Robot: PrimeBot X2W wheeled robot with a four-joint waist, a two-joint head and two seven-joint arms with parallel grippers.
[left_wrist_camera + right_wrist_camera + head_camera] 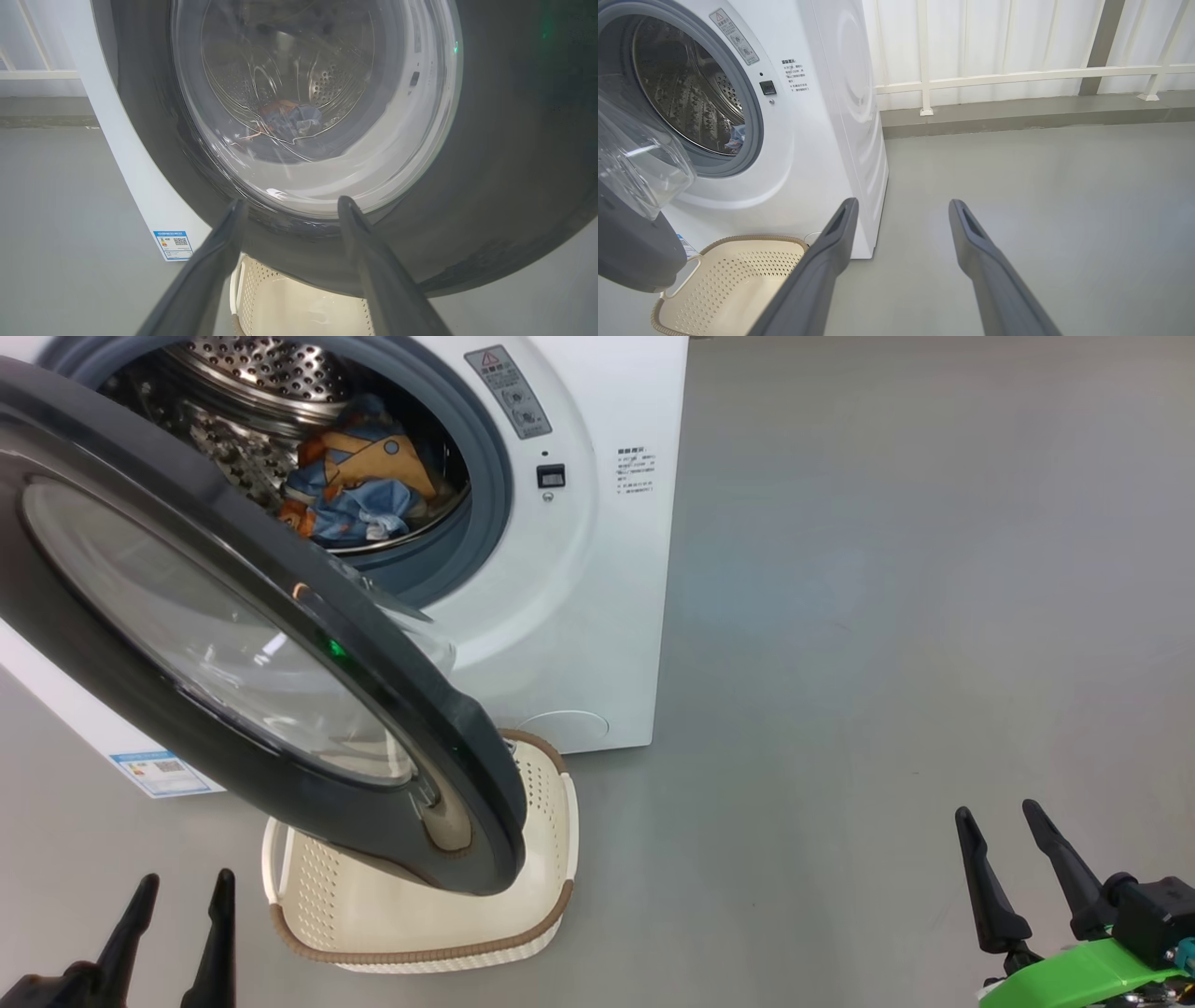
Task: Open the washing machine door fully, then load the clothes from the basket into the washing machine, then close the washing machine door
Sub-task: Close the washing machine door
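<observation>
The washing machine door, glossy black rim ringing clear domed glass, is hanging open above the cream basket. The clothes are lying inside the washing machine. The left pincer and right pincer are gaping wide, gripping nothing.

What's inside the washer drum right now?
Crumpled blue, orange and cream clothes lie low in the steel drum. The open door hides the drum's lower left in the head view.

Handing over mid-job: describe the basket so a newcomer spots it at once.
Find the white washing machine with its round door swung open. On the grey floor before it, partly under the door's black rim, sits the basket. Unlike its smooth white and glossy black neighbours, it is cream perforated plastic with a brown woven-look rim.
</observation>
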